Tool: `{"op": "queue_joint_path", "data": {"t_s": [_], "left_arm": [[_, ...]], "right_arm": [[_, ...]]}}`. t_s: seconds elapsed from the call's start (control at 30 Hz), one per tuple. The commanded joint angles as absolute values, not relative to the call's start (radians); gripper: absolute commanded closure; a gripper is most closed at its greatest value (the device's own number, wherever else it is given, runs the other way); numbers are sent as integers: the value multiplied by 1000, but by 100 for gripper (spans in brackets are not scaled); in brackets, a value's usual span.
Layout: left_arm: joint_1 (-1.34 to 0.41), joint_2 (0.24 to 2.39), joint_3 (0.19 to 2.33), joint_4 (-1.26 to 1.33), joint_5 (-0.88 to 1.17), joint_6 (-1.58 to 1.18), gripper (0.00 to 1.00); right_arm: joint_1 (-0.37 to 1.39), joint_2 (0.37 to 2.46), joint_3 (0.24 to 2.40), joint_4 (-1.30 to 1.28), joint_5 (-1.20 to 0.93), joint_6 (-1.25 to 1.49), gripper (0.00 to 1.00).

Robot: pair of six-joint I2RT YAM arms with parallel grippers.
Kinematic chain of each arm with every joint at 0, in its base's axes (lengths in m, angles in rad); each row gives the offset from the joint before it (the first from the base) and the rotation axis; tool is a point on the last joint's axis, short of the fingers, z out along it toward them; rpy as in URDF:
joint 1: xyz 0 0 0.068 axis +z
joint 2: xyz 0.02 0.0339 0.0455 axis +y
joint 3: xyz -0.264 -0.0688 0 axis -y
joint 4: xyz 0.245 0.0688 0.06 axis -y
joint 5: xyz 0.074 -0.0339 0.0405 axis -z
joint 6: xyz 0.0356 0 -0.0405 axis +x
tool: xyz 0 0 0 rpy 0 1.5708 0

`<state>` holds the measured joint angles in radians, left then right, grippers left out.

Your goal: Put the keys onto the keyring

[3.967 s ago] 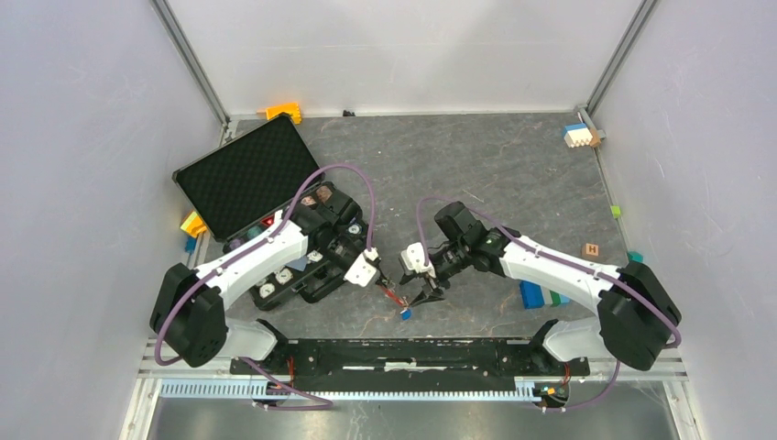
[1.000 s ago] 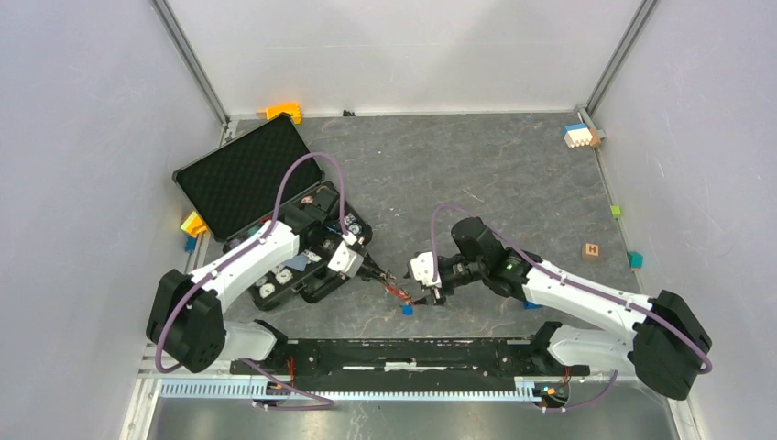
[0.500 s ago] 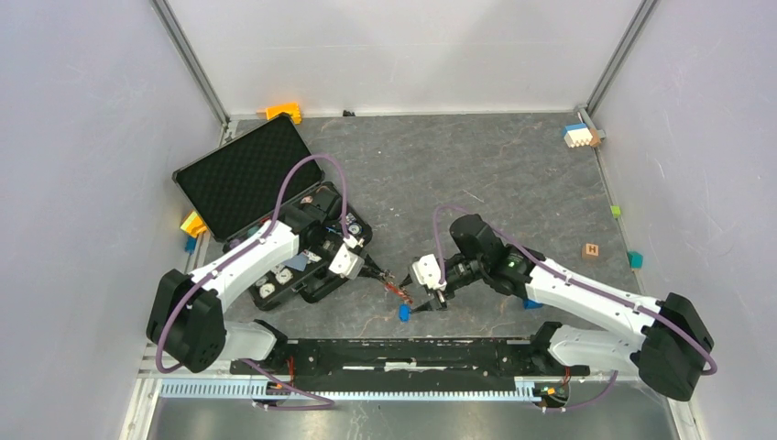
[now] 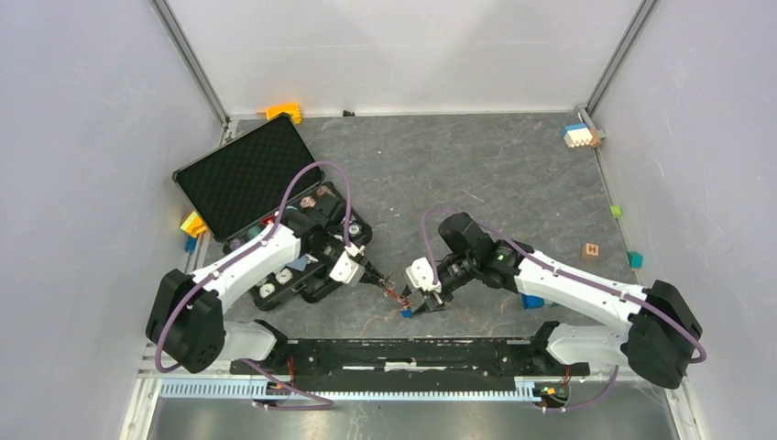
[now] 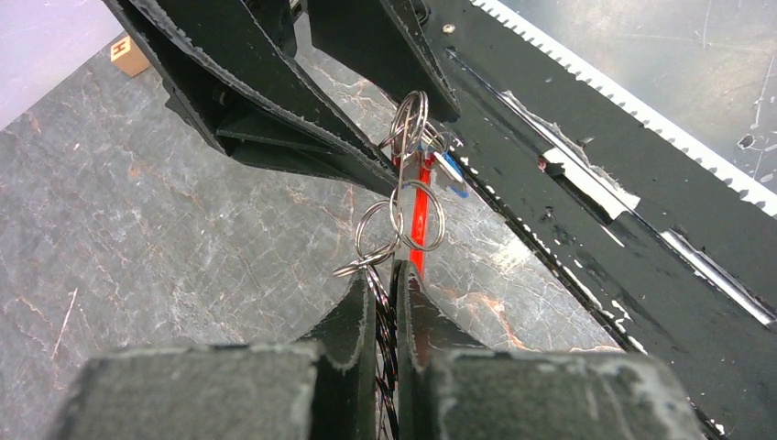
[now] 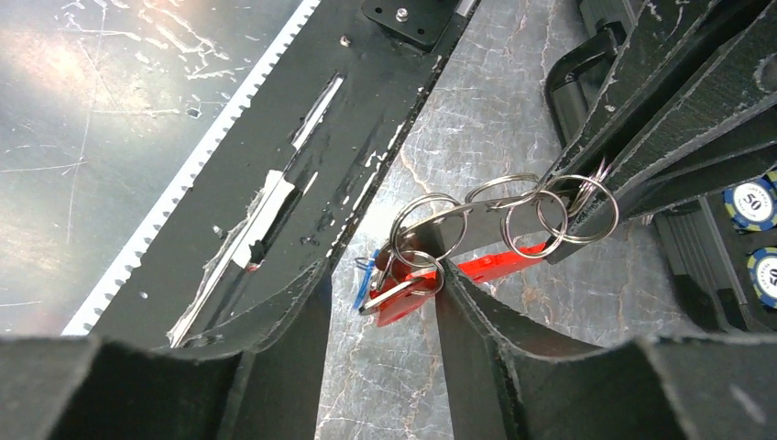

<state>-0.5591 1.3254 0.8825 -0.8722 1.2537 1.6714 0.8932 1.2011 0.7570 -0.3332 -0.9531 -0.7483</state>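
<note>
Two arms met near 6 o'clock on the grey marbled table (image 4: pixel 476 174). The left gripper (image 4: pixel 374 276) was clenched on the strap of the keyring (image 4: pixel 396 293), holding it out toward 5 o'clock with its linked rings and long red clip (image 6: pixel 481 266) strung over the stone. The right gripper (image 4: pixel 424 306) stood released, its jaws straddling the ring end, one finger touching the last ring and the other apart from it. The blue key (image 6: pixel 364 275) dangled at that same end. Whether it was already threaded could not be told, and the red key could not be picked out from the clip. The step in hand appeared to be a pinch on the end ring or on the key beside it. That would call for a slow, centred squeeze on one piece of metal alone, with the left grip firm so the chain could not swing or twist away. White walls closed in three sides, and a black rail (image 4: pixel 394 353) ran along the near edge at 6 o'clock. An open black case (image 4: pixel 240 174) holding poker chips (image 6: pixel 751 206) lay at 9 o'clock. At the margins sat an orange block (image 4: pixel 286 112) at 11, a blue-and-white block (image 4: pixel 577 136) at 1 and a wooden lettered cube (image 4: pixel 591 249) at 3.
</note>
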Motion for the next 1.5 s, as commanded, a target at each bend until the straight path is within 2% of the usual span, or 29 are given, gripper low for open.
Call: {"op": "queue_joint_path", "data": {"t_s": [0.0,0.37,0.73,1.2,1.47], "left_arm": [[-564,1297,881,-861,1282,1726,98],[-564,1288,870,-861,1264,1722,98],[-564,1276,856,-861,1246,1720,98],[-565,1359,913,-862,1214,1710,98],[-563,1486,1024,-861,1210,1629,88]], "right_arm": [[906,1207,805,-370,-996,-782,52],[907,1200,818,-423,-909,-815,75],[907,1172,848,-465,-752,-837,90],[907,1135,929,-496,-480,-768,100],[909,1068,925,-494,-391,-767,100]]}}
